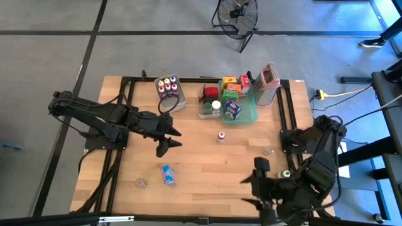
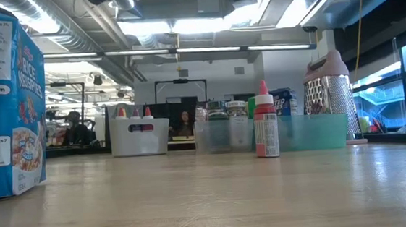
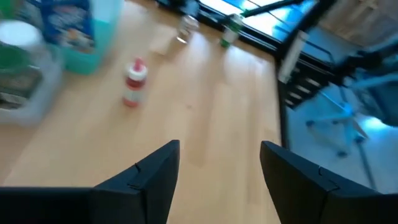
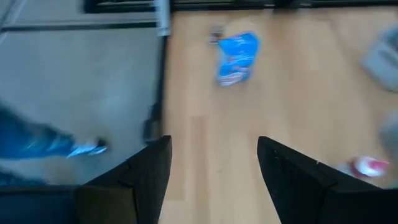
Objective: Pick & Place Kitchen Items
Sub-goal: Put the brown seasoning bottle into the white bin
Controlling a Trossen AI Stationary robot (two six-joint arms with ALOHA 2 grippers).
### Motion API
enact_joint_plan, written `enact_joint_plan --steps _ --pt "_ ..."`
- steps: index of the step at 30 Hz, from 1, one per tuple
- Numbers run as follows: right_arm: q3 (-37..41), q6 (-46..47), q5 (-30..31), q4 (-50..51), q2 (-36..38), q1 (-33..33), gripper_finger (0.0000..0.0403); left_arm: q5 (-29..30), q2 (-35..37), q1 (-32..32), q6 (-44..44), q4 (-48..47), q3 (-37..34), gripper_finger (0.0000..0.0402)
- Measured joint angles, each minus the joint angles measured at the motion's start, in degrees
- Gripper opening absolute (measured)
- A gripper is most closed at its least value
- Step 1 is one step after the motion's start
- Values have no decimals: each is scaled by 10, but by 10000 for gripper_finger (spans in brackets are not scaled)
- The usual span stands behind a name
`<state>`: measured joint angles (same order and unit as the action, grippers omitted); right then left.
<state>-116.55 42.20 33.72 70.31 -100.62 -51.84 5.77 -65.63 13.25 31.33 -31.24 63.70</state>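
Note:
Loose kitchen items stand on the wooden table: a red-capped bottle (image 1: pixel 221 136) (image 3: pixel 132 83) upright at mid-table, a blue box (image 1: pixel 167 174) (image 4: pixel 236 57) standing upright near the front, a small jar (image 1: pixel 141 183), a clear jar (image 1: pixel 269 150) and a green-capped piece (image 1: pixel 285 174). My left gripper (image 1: pixel 169 140) (image 3: pixel 217 162) hovers open left of the red-capped bottle, with nothing between its fingers. My right gripper (image 1: pixel 250 190) (image 4: pixel 211 162) hovers open above the table's near right part, pointing toward the blue box, also with nothing in it.
At the back stand a clear bin (image 1: pixel 169 91) of small bottles, a second clear bin (image 1: pixel 209 103), a teal tray (image 1: pixel 248 113) with boxes, and a grey grater with a pink rim (image 1: pixel 267 85). Black rails (image 1: pixel 286 107) frame the table. Bare wood lies between the two grippers.

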Motion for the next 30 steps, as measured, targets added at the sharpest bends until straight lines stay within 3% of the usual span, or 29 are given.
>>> enact_joint_plan --steps 4,7,16,20,24,28,30 --pt "0 43 36 32 0 27 238 -71 1 14 8 -2 0 219" --pt "0 69 22 39 0 54 238 -110 1 32 14 -2 0 220" --pt "5 114 -18 43 -6 128 238 -111 1 100 -19 -3 0 240" --pt "5 159 -92 78 -10 157 238 -108 1 130 -19 -3 0 256" --pt "5 274 -142 196 -10 175 238 -107 1 164 -14 -2 0 272" --pt "37 262 -174 187 3 183 238 -100 1 194 -13 -3 0 280" --pt "42 304 -189 196 8 191 238 -98 1 207 -12 -3 0 280"
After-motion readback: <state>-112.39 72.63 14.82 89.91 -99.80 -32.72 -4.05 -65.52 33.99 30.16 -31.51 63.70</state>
